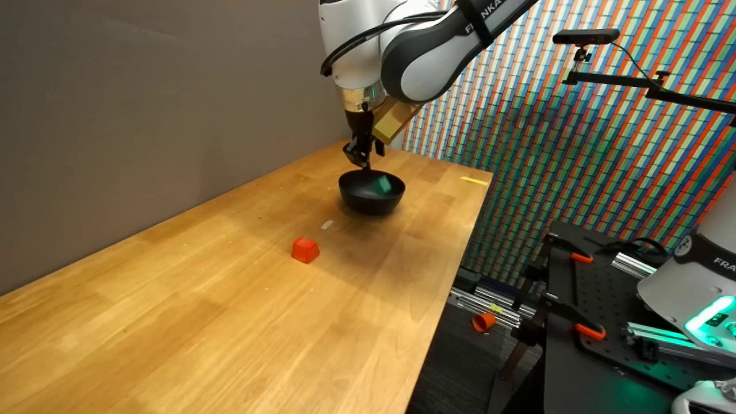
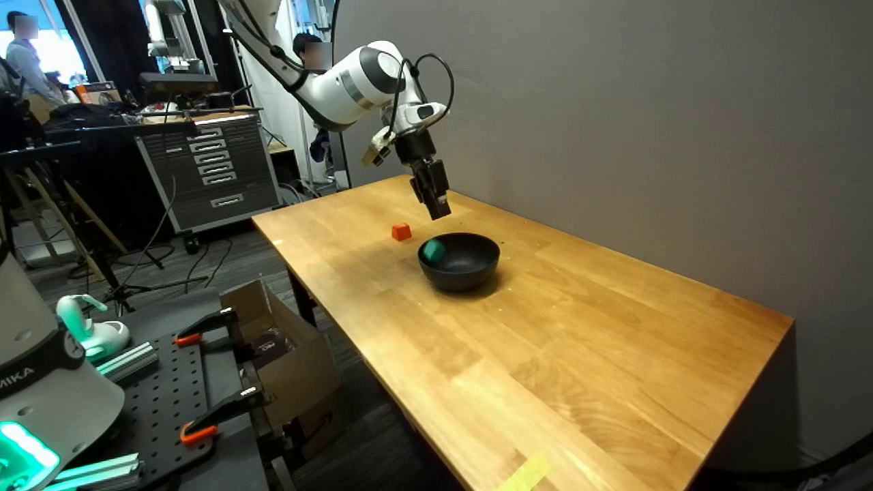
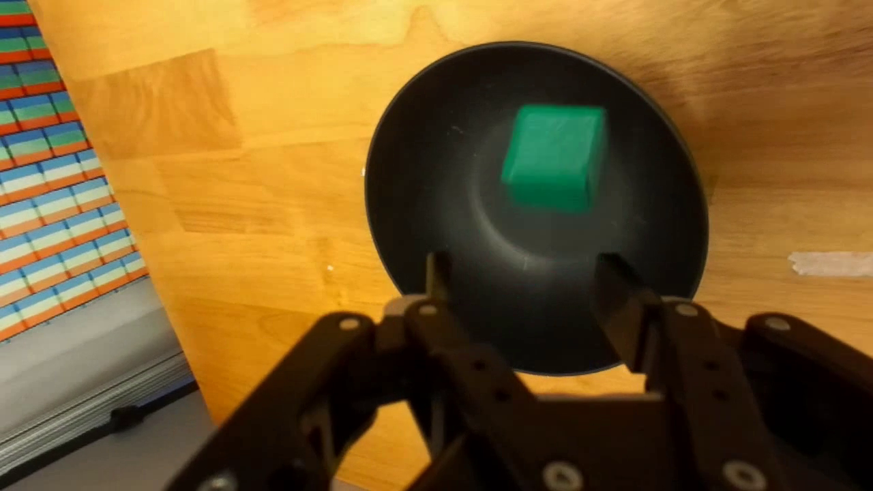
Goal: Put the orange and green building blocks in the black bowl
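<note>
The black bowl (image 1: 368, 206) stands upright on the wooden table and also shows in an exterior view (image 2: 460, 278) and the wrist view (image 3: 426, 204). The green block lies inside it in both exterior views (image 1: 382, 184) (image 2: 434, 251) and the wrist view (image 3: 554, 153). The orange block, which looks red-orange, sits on the table apart from the bowl in both exterior views (image 1: 305, 250) (image 2: 402, 232); it is out of the wrist view. My gripper (image 3: 524, 269) is open and empty, its fingers apart above the bowl. It also shows in both exterior views (image 1: 365, 163) (image 2: 440, 211).
The wooden table (image 1: 230, 310) runs along a grey wall (image 1: 161, 115). Yellow tape (image 1: 474, 180) marks the table near one end. A small pale tape strip (image 1: 326, 225) lies between bowl and orange block. The robot base (image 1: 690, 287) stands beyond the table's long edge.
</note>
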Action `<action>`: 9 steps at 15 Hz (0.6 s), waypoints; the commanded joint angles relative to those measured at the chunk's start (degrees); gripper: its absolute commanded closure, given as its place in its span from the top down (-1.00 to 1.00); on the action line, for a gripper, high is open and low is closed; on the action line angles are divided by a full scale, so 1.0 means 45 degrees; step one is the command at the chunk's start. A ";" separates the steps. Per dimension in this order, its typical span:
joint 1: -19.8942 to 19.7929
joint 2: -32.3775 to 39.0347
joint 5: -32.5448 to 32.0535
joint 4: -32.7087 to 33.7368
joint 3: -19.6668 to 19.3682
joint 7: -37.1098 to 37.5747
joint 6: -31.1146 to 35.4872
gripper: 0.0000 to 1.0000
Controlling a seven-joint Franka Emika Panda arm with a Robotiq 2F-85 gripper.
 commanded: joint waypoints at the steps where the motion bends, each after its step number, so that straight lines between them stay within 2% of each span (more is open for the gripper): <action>1: -0.0379 0.0550 0.0469 0.0844 0.0566 0.0012 -0.0104 0.73; 2: -0.0361 0.0665 0.0728 0.1031 0.0688 -0.0010 -0.0148 0.91; 3: -0.0421 0.0772 0.1329 0.1251 0.1005 -0.0220 -0.0151 0.98; 9: -0.0309 0.2042 0.4165 0.2900 0.2198 -0.0653 0.0108 1.00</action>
